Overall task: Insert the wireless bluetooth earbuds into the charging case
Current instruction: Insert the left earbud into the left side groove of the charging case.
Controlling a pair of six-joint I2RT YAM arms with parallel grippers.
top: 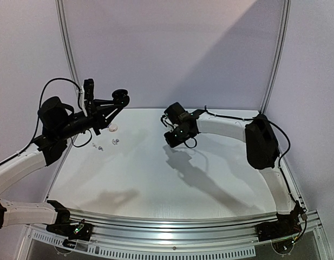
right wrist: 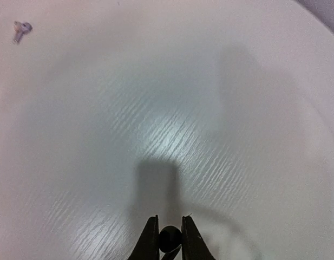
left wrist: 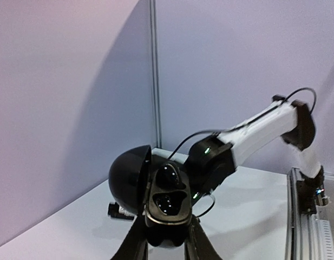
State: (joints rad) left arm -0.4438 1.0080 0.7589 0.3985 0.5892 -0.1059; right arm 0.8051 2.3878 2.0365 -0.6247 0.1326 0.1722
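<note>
My left gripper (left wrist: 167, 227) is shut on a round black charging case (left wrist: 165, 208) and holds it above the table's back left (top: 121, 97). The case's domed lid (left wrist: 129, 181) is swung open to the left. Two wells face the camera. The upper one holds a black earbud (left wrist: 171, 176), and the lower one (left wrist: 168, 202) looks hollow. My right gripper (right wrist: 170, 219) hangs over the middle of the table (top: 172, 140), shut on a tiny black earbud (right wrist: 170, 239). A pale earbud (right wrist: 20, 28) lies on the table at the far left.
Below the raised case, two small pale buds (top: 100, 146) (top: 115, 141) and a small white round object (top: 113, 128) lie on the white table (top: 156, 179). In the left wrist view my right arm (left wrist: 253, 132) reaches in close behind the case. Metal posts and lavender walls enclose the back.
</note>
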